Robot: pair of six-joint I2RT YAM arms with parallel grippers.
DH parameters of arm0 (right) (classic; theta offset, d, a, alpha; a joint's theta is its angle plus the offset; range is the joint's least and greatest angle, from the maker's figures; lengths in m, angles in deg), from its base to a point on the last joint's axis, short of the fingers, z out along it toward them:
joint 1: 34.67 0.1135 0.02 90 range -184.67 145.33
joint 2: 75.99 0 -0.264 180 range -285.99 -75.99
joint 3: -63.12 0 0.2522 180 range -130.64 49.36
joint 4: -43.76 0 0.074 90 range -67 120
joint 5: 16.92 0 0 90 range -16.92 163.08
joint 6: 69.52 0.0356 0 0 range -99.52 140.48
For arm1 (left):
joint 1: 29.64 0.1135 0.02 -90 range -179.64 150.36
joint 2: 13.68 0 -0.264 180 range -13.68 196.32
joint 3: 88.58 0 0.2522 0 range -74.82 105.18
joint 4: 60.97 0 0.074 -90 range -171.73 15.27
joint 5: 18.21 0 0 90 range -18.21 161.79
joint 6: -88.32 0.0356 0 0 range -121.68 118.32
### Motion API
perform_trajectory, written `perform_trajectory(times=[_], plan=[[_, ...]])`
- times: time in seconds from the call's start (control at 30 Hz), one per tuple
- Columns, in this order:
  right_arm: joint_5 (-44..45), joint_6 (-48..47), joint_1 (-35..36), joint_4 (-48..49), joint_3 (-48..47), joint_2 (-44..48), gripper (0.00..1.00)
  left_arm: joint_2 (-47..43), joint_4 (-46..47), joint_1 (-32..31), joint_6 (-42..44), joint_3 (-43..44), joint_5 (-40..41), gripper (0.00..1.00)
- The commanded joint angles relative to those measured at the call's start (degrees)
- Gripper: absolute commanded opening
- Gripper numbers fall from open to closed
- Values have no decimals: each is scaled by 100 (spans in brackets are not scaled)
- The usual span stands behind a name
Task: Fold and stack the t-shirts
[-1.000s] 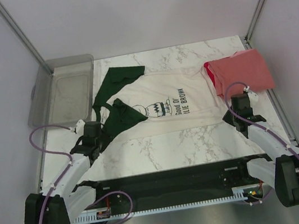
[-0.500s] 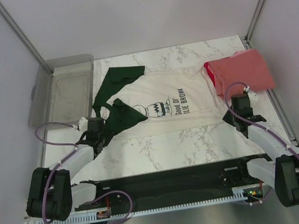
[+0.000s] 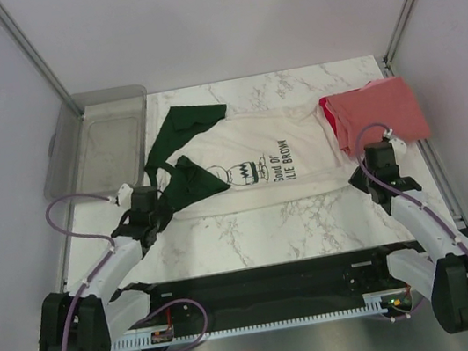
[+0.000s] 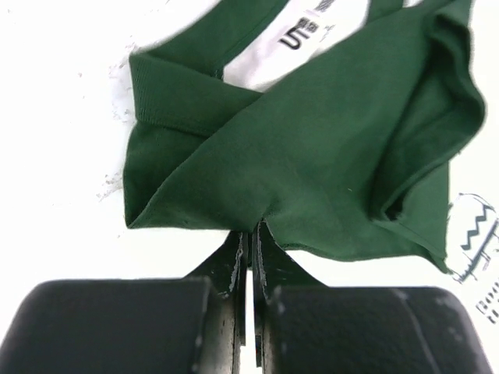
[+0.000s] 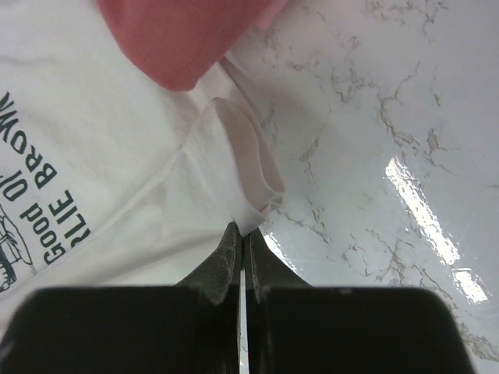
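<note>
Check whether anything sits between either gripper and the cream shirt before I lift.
Nothing visible does. The left gripper is shut on the green sleeve of the cream shirt, the right gripper on its white hem corner. The red shirt overlaps that hem just beyond the right pinch.

You can't fully read the blurred neck label (image 4: 300, 35). The print (image 5: 39, 204) runs off the right wrist view's left edge; the red shirt (image 3: 380, 112) hides the cream shirt's (image 3: 212, 148) corner.

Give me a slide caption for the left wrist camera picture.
Left gripper shut on the near edge of the green sleeve of the cream-white t-shirt.
</note>
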Motion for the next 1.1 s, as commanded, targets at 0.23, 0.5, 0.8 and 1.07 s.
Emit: perform_trajectory(times=[0.23, 0.5, 0.8, 1.07], plan=[[-55, 284, -24, -238, -434, -83, 0, -342, -864, 49, 431, 560, 288, 2], [-232, 382, -24, -843, -2401, -760, 0, 212, -1848, 66, 676, 2752, 174, 2], [-55, 259, -24, -1513, -3742, -401, 0, -349, -2781, 84, 1116, 4069, 314, 2], [-143, 154, -24, -1600, -3133, 48, 0, -965, -3044, 75, 1300, 3723, 446, 2]])
